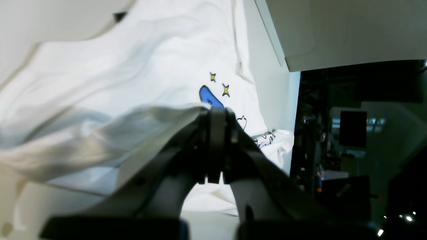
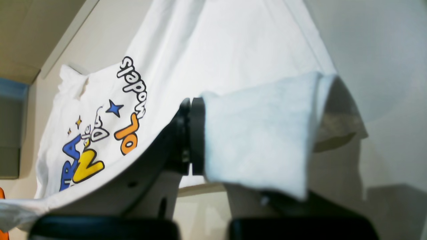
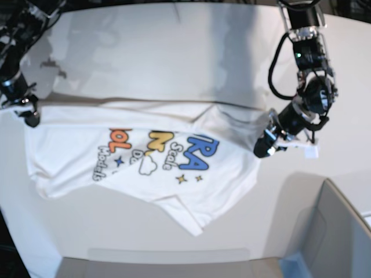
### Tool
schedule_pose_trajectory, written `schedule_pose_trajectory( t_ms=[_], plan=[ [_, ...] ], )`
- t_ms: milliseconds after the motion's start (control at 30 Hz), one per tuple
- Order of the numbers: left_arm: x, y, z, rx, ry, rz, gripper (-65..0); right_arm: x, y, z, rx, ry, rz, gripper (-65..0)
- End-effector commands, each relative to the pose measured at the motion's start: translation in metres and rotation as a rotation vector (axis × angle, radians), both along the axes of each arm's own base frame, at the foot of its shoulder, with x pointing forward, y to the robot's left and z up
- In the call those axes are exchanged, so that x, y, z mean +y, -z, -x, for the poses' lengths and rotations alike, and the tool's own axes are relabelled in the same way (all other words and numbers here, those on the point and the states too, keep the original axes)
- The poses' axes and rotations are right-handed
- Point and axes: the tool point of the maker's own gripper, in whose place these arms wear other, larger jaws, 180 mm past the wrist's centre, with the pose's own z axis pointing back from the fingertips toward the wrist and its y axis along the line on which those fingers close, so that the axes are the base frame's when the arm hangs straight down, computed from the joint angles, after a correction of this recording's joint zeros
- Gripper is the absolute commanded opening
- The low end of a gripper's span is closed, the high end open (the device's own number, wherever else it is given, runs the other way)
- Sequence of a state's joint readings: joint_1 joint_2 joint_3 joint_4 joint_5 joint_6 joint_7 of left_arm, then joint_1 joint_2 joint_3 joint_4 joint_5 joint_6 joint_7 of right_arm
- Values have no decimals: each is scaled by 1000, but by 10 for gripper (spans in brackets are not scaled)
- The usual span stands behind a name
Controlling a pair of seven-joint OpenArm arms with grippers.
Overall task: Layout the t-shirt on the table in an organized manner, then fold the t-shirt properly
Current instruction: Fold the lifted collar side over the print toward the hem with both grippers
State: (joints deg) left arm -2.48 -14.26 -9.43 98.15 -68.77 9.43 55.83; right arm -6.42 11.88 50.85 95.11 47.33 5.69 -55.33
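Note:
The white t-shirt is stretched between my two grippers over the table, print side up, with orange, yellow and blue letters and stars. Its lower part lies on the tabletop. My left gripper is shut on the shirt's edge at the right of the base view. In the left wrist view the jaws pinch a fold of white cloth. My right gripper is shut on the opposite edge at the far left. In the right wrist view cloth drapes over one finger.
A grey bin-like box stands at the near right corner, close to the shirt's lower right. It also shows in the left wrist view. The table's curved far edge runs along the top of the base view. Dark equipment lies beyond the table.

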Motion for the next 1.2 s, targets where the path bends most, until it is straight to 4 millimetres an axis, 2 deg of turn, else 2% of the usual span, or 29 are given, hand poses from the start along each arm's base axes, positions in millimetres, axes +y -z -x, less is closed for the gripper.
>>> schedule_pose_trajectory(
  t_ms=[0,133,267,400,533,767,900,1000,1167],
  plan=[
    [-4,-14,-11,-34,22,-1,-650,-7,-18,-7,-57,4,27,-650],
    [-8,-19,-29,-45,34,-5,-650,-11,-15,-1,-51,29,20,-650],
    [-6,-19,-38,-42,27,3,-650,-20,-14,30,-44,97,31,-650],
    [-4,-23,-40,-51,26,-2,-650,-5,-11,62,-2,88,68,-650],
    [-5,-24,-41,-53,28,0,-650,4,-4,76,16,78,27,-650],
    [-5,-24,-41,-52,29,-2,-650,7,-9,74,-3,76,25,-650],
    [-1,-17,-42,-33,19,-6,-650,4,-18,56,-50,85,25,-650],
    [0,-20,-53,-38,12,-8,-650,-10,-23,39,-57,94,57,-650],
    [6,-4,-55,13,-3,7,-650,-41,-21,15,-37,132,90,-650]
  ],
)
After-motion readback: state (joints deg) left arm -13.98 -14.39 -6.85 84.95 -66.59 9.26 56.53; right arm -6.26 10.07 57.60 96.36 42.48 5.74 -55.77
